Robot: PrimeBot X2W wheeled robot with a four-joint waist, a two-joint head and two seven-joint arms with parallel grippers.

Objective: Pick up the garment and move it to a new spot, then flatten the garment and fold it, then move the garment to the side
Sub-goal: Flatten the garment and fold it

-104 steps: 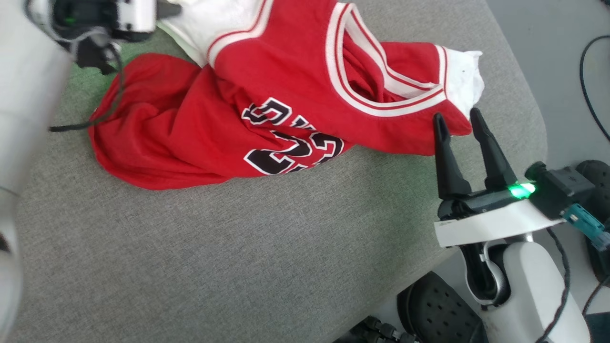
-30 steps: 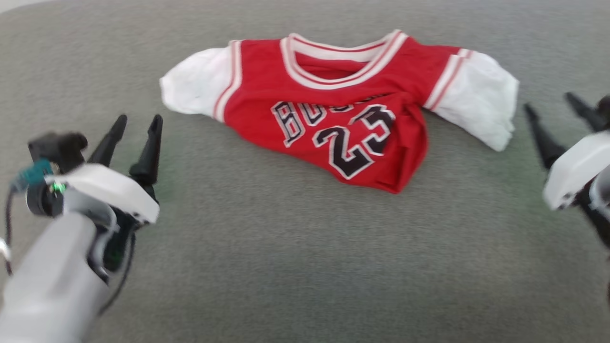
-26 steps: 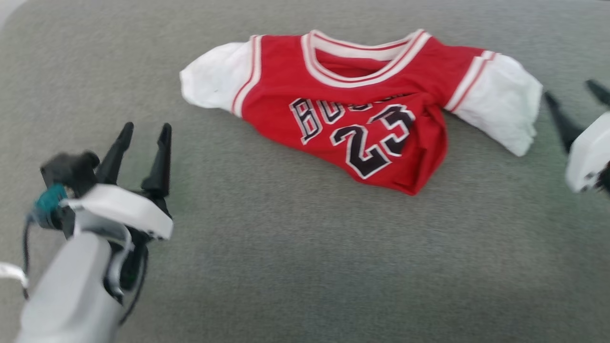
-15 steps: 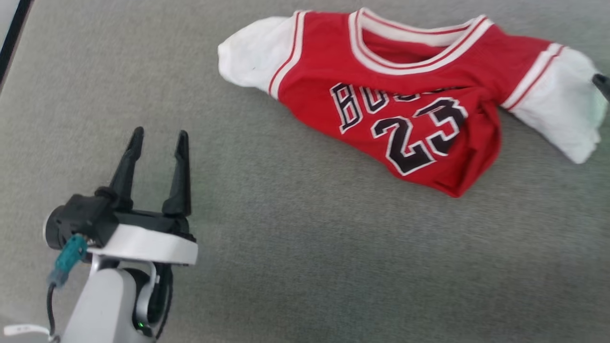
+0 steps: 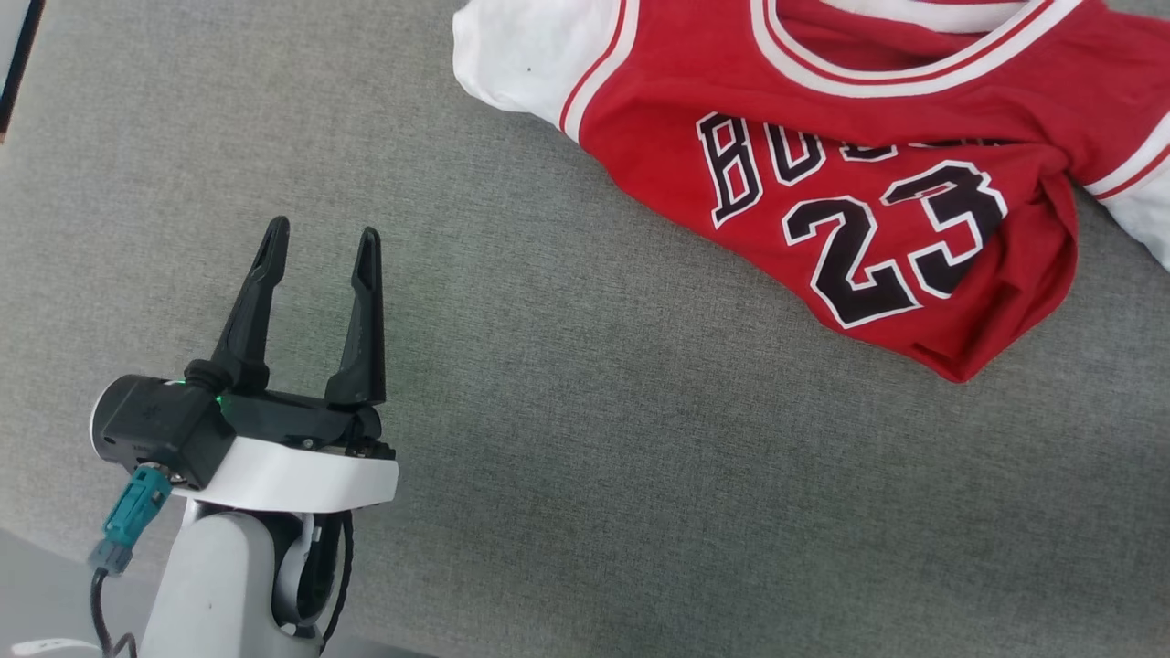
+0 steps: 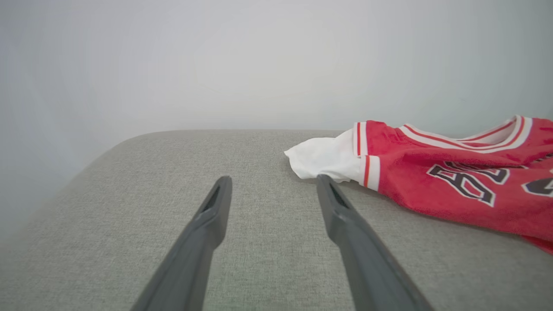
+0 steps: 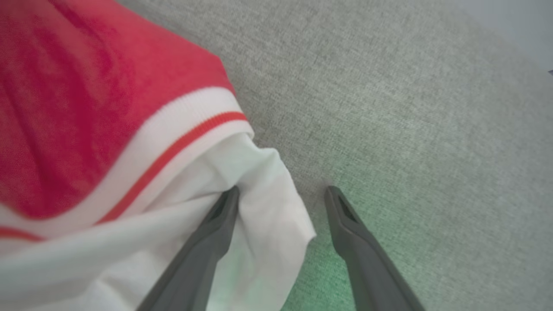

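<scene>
**A:** Where is the garment (image 5: 823,164)?

**B:** It lies front-up on the grey surface (image 5: 585,475), at the upper right of the head view, where the picture edge cuts off its right side. The body is red with white sleeves. Red-and-white striped trim runs round the neck and sleeve seams, and black, white-edged lettering sits over a "23". The lower body is rumpled and drawn into a creased corner.

**A:** And the claws?

**B:** The left claw (image 5: 324,228) hovers with its fingers spread wide over bare fabric. It holds nothing and is well apart from the garment. In the left wrist view the nearer sleeve (image 6: 324,157) lies just past one fingertip. The right claw (image 7: 281,190) is spread too. One finger rests against the other sleeve (image 7: 263,216) and the sleeve's loose edge lies between the two fingers, while the second finger is over bare surface — nothing is pinched.

**A:** Room to move?

**B:** Plenty. A broad bare stretch runs between the left claw and the garment, and along the near side. The surface's edge shows at the lower left of the head view beside the left arm, and a rounded corner shows at the far left of the left wrist view.
</scene>
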